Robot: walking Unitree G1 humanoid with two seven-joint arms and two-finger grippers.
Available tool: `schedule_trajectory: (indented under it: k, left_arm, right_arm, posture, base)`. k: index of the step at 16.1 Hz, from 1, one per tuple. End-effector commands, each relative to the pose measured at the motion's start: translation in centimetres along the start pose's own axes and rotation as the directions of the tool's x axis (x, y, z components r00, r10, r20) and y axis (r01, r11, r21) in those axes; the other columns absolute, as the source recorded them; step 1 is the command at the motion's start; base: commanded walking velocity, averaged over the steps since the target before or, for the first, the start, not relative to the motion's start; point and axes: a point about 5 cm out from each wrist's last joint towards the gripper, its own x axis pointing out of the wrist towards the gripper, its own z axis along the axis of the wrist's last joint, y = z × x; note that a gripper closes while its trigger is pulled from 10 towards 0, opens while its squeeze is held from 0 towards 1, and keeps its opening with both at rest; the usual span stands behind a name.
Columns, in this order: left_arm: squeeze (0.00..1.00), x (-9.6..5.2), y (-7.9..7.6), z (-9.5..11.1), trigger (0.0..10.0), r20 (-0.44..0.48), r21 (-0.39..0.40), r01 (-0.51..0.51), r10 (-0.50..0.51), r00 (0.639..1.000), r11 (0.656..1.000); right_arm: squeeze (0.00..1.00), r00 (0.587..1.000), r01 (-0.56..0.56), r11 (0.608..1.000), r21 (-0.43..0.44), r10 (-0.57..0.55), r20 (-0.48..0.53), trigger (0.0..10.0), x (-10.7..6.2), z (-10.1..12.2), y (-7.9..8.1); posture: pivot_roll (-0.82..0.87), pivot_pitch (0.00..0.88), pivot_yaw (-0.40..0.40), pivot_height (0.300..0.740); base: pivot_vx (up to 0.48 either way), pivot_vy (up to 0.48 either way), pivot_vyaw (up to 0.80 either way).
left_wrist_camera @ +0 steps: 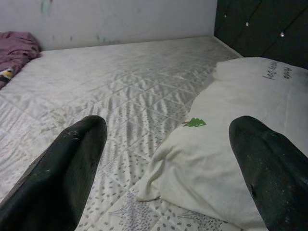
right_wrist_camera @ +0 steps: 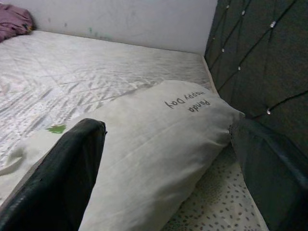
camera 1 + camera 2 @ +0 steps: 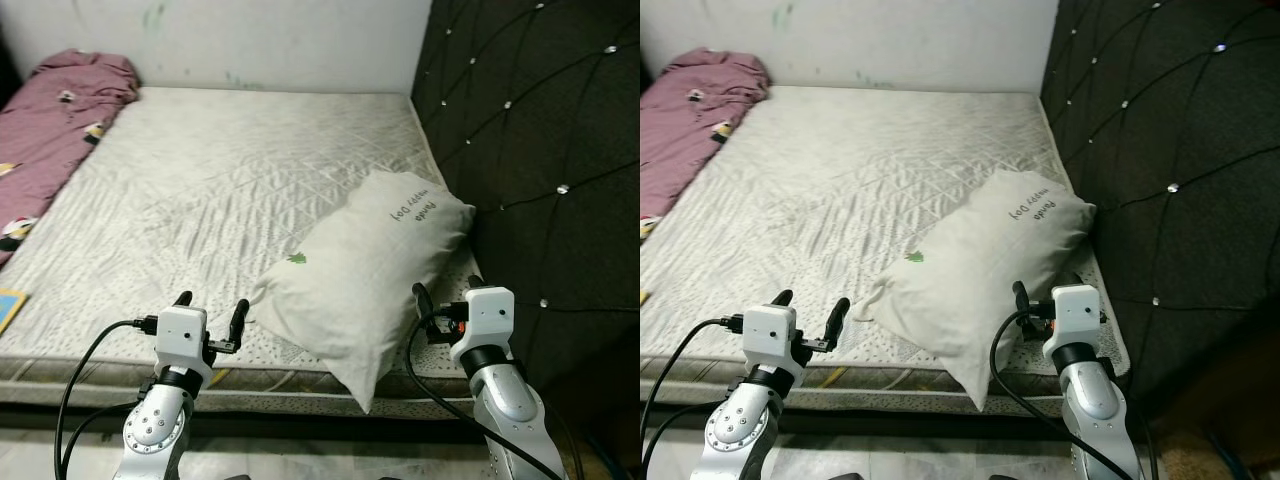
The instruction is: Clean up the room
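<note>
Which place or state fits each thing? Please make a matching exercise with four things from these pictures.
Things:
1. pillow
2. pink blanket
3. left gripper
4. headboard

Places or states:
A. dark and padded, along the mattress's right side
B. open, at the near edge of the mattress, just left of the pillow's corner
C. bunched on the far left of the mattress
D. white, lying slantwise near the headboard, one corner past the mattress's near edge

Pairs: 1-D, 2-C, 3-B, 4-A
</note>
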Motion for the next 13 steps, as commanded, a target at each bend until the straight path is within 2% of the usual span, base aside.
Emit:
schedule_trajectory:
  k: [1, 7, 13]
  left_arm:
    - [0.0, 0.15, 0.0, 0.47, 10.0, 0.022, 0.0, 0.011, -0.011, 1.0, 1.0]
    - [0.0, 0.14, 0.03, 0.38, 10.0, 0.018, 0.003, 0.008, -0.008, 1.0, 1.0]
    - [0.0, 0.26, 0.08, 0.12, 10.0, -0.001, 0.013, -0.008, 0.008, 1.0, 1.0]
  right_arm:
    - [0.0, 1.0, 0.007, 1.0, 0.002, -0.007, 0.003, 10.0, 0.13, 0.2, -0.1]
    - [0.0, 1.0, 0.015, 1.0, 0.006, -0.015, 0.003, 10.0, 0.29, 0.18, -0.05]
    - [0.0, 1.0, 0.028, 1.0, 0.004, -0.028, -0.001, 10.0, 0.39, 0.09, -0.21]
  posture:
    - [-0.02, 0.0, 0.001, 0.74]
    - [-0.02, 0.0, 0.003, 0.74]
    - [-0.02, 0.0, 0.004, 0.74]
  base:
    - [0.285, 0.0, 0.0]
    - [0.28, 0.0, 0.0]
    - [0.0, 0.0, 0.0]
